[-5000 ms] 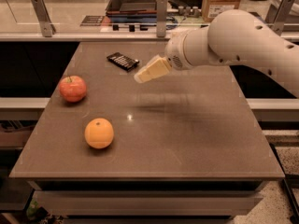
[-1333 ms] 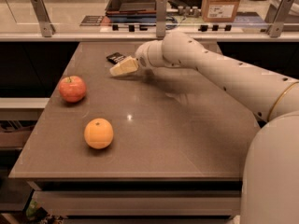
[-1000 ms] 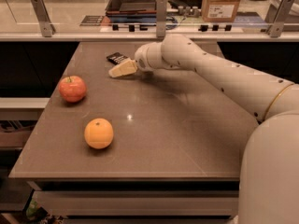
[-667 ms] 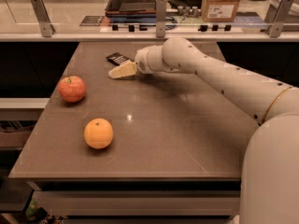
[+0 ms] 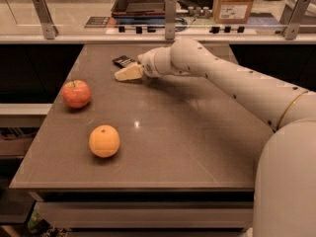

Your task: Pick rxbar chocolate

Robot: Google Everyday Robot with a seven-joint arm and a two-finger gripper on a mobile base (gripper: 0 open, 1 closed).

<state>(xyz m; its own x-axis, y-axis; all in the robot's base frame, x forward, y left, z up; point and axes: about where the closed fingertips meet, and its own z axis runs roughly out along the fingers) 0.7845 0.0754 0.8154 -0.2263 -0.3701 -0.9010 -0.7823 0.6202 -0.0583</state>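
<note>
The rxbar chocolate [image 5: 121, 60] is a small flat black bar lying on the far left part of the grey table [image 5: 187, 132]. Only its far end shows; the rest is hidden behind the gripper. My gripper [image 5: 126, 73], cream-coloured at the end of the white arm [image 5: 222, 78], is low over the table right at the near end of the bar, pointing left. Whether it touches the bar is hidden.
A red apple [image 5: 76, 93] sits near the table's left edge and an orange [image 5: 104, 140] at the front left. Behind the table runs a glass rail with metal posts [image 5: 170, 16], and beyond it a tray [image 5: 140, 1] and a cardboard box [image 5: 235, 3].
Since five seconds ago the arm has reached left and down, bringing the gripper to the bar. Over the last second it has barely moved. The fruits have not moved.
</note>
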